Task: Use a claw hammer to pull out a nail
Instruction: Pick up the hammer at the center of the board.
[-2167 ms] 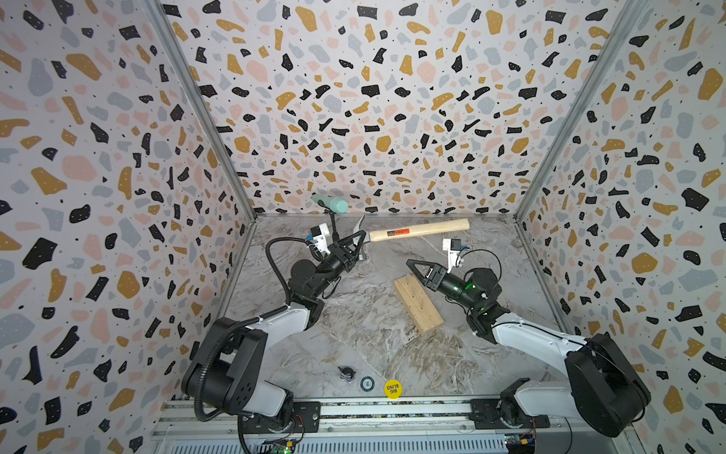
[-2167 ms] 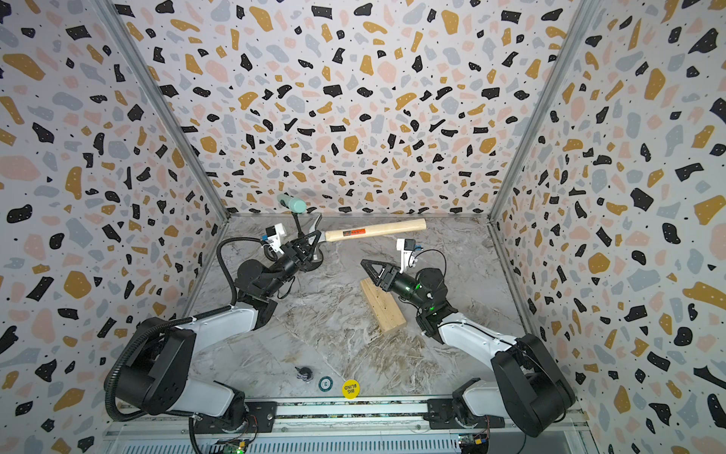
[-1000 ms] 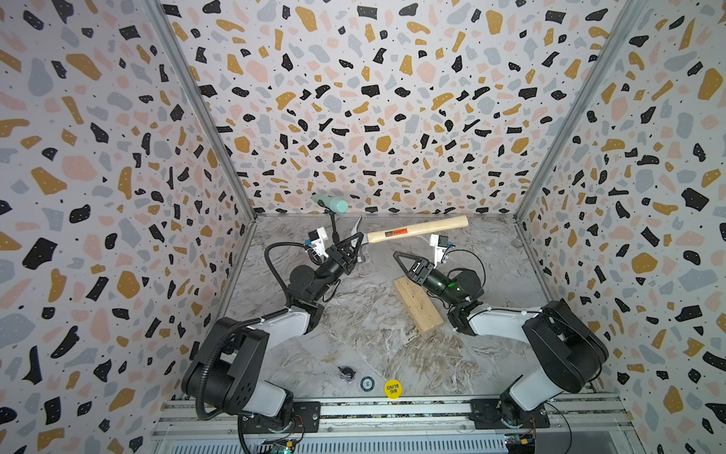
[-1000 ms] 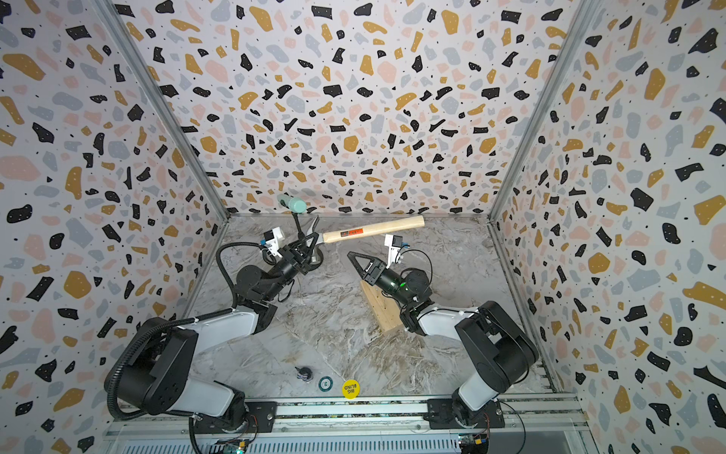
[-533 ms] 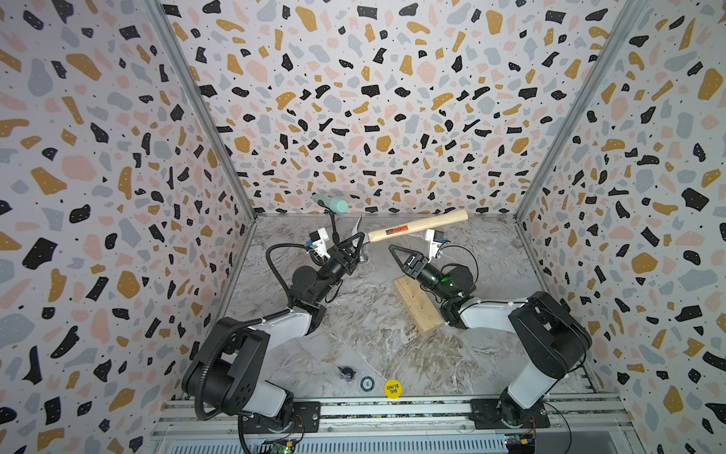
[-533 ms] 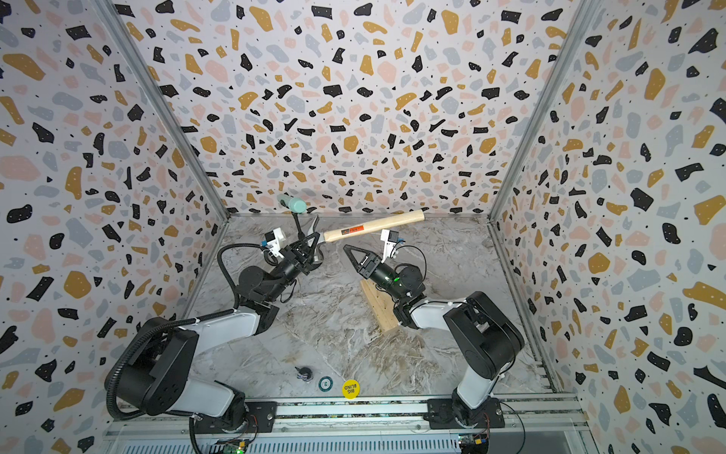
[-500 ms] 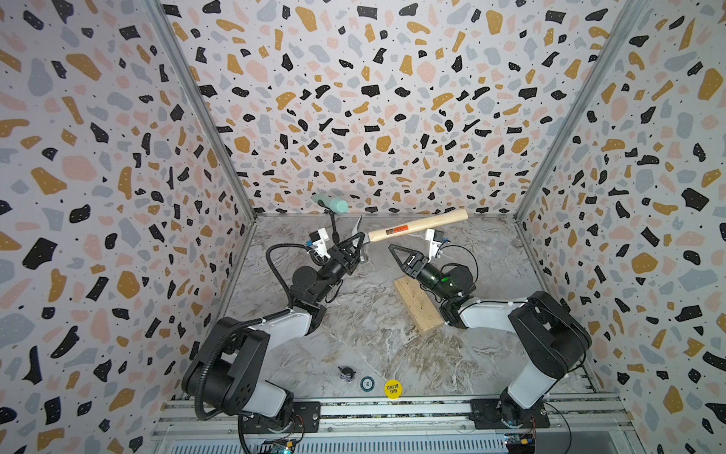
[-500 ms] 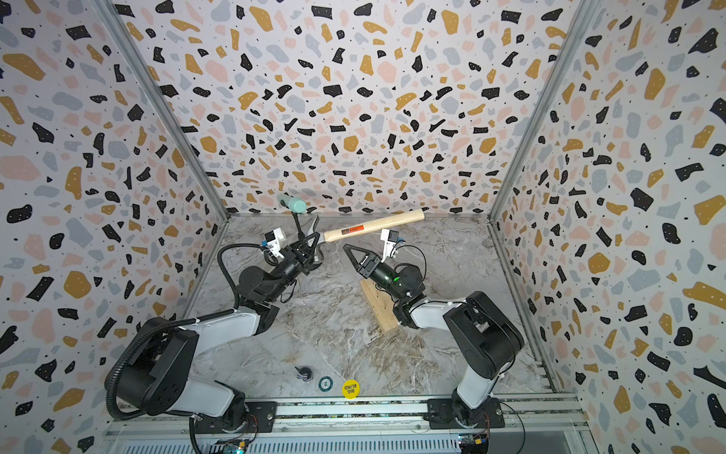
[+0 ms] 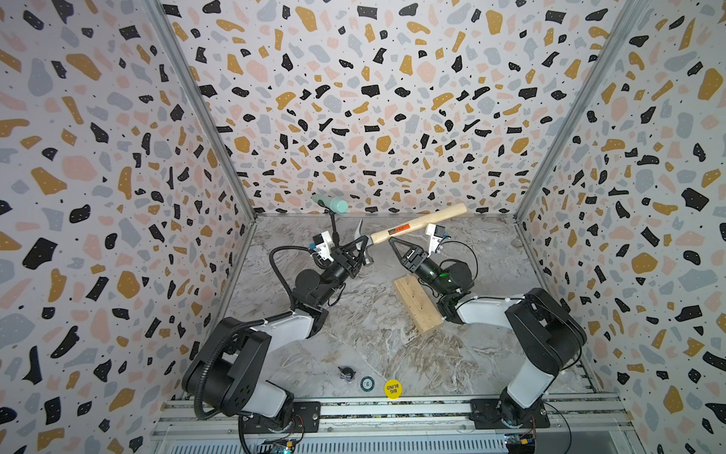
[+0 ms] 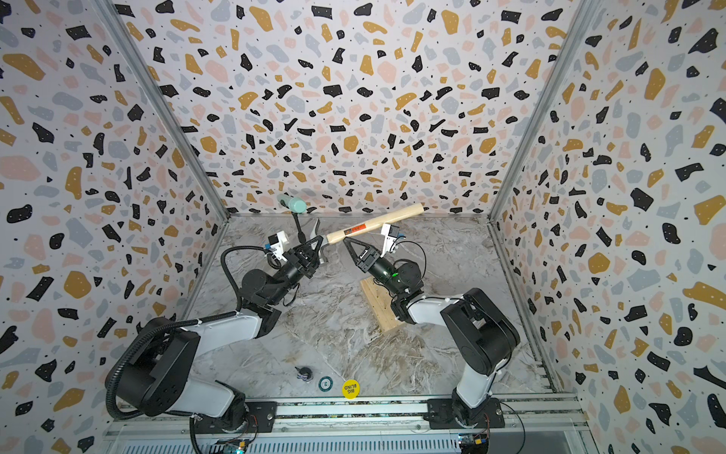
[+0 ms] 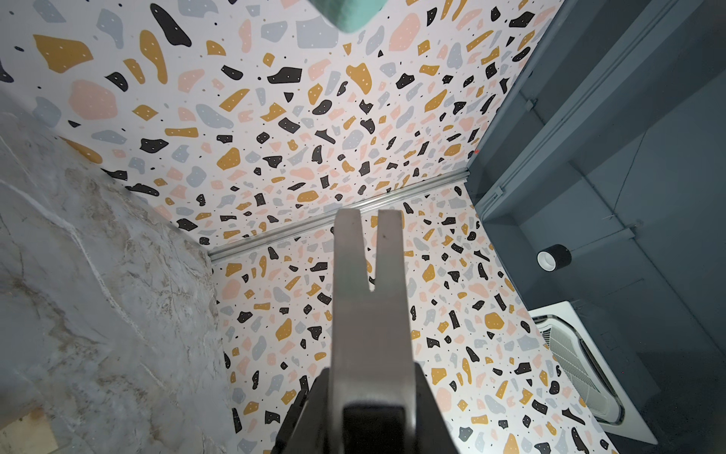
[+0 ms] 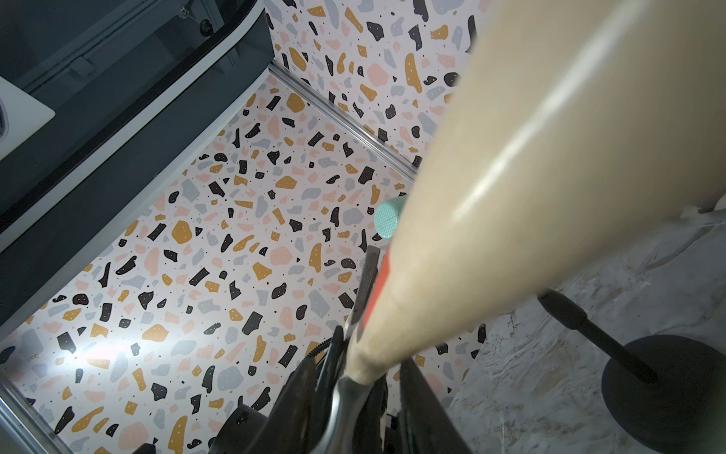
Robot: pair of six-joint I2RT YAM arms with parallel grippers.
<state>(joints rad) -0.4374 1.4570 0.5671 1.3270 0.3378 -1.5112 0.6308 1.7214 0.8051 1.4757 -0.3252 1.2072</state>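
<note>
Metal sat clamped in the left gripper (image 9: 354, 251), whose jaws were closed on the silver head of the claw hammer (image 9: 418, 223), holding it up off the table (image 9: 365, 334). The forked claw (image 11: 369, 334) stuck out past the fingers, pointing upward. The pale handle slanted away to the robot's right, rising toward the back wall. The right gripper (image 9: 393, 241) sat just under the handle at its orange-and-black label (image 9: 400, 229). Its jaws stood partly open; whether it touched the wood could not be told. Under that arm's wrist a pale wood block (image 9: 417, 310) lay flat on the table. Just behind the left gripper stood a black stand with a teal top (image 9: 332, 204). Near the front edge lay a yellow disc (image 9: 392, 389), a dark round chip (image 9: 367, 384) and a small dark object (image 9: 347, 373).
</note>
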